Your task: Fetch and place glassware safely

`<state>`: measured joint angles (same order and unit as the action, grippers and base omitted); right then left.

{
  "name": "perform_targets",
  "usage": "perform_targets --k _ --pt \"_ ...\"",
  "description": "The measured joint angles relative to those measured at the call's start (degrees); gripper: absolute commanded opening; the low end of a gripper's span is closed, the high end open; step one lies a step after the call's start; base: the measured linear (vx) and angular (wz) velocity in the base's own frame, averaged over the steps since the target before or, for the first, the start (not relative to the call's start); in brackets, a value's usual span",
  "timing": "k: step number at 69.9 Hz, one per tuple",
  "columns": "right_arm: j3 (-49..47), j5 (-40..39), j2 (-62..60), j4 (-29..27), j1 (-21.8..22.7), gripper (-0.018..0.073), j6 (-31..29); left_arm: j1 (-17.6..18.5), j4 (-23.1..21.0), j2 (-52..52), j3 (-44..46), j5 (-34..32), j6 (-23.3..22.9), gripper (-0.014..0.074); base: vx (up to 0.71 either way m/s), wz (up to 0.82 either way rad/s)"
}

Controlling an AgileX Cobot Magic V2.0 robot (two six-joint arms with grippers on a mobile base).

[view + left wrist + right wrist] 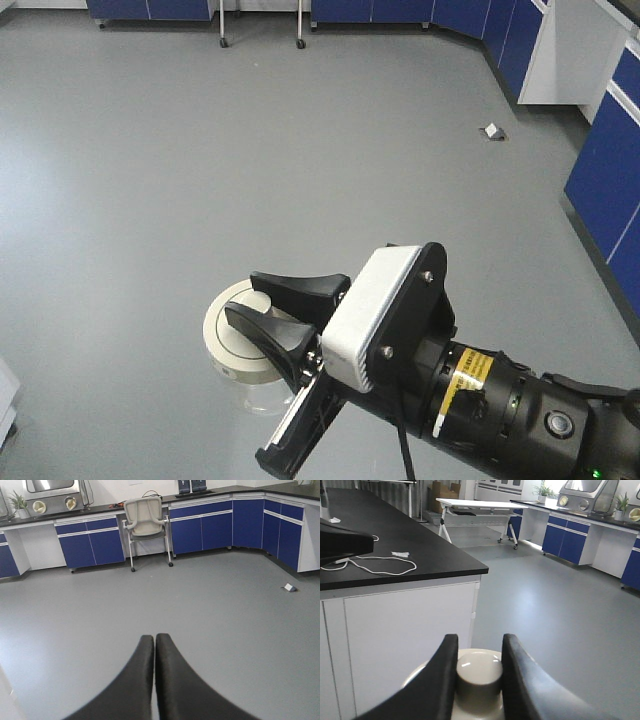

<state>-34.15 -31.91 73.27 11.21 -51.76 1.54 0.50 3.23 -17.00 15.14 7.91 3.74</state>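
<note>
Closest, the left gripper (pixel 154 641) has its jaws pressed together, empty. Further right, the right gripper (pixel 479 642) is closed on the knob (pixel 479 675) of the lid (pixel 232 340), carrying the glass jar (pixel 255 398) above the floor (pixel 150 200). Glass is fragile and smooth, and I judge this lid-only hold risky.

Mostly concealed: glass jar (pixel 258 400)
It is hidden beneath its lid (pixel 228 345) and the right pincer (pixel 243 298), and is cut off by the right wrist view's lower edge.
</note>
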Motion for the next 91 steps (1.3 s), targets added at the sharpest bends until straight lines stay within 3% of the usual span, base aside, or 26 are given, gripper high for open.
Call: perform_targets --k 91 --pt "0.0 0.0 0.0 0.0 0.0 -0.0004 0.0 0.0 0.0 0.0 0.0 0.0 0.0 -0.0007 0.49 -0.01"
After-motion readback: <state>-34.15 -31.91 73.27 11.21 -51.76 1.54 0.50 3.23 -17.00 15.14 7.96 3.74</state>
